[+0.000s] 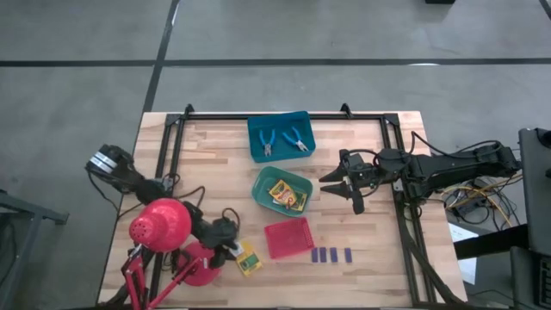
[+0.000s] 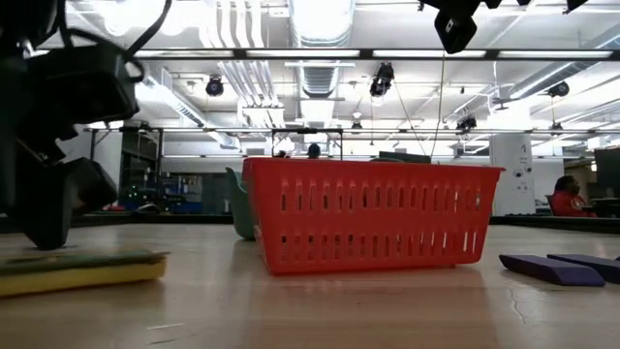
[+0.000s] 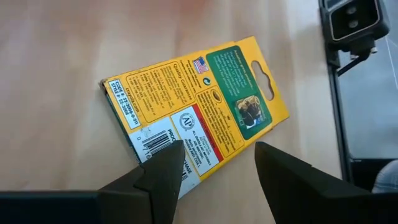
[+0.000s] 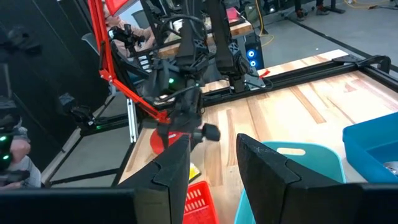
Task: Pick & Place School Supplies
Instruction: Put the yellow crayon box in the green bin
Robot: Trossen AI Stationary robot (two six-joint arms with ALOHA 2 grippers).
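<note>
1. Left gripper, nearest the lens in its wrist view: fingers spread, nothing held, hovering at the near end of the yellow-and-green box lying flat on the table.
2. Key relation: the box lies straight ahead of the claw, long axis angled across the finger gap, hang-tab end farthest away. Judgement: a wrist turn is needed so the fingers close across the short side. Left arm is far nearer; the right is well apart.
3. Red desk lamp stands just beside that arm and hides much of it from above.
4. Right gripper hangs beside the green tray, fingers parted, empty.
5. Green tray holds more yellow-and-green boxes; count is hard to tell, probably two.
6. Blue tray holds two blue-handled tools.
7. Red tray looks empty; four purple blocks lie in a row just beside it.
8. View difference: the wrist view shows the box's heading; the low view shows only its thin edge and its flat lie on the wood.
</note>
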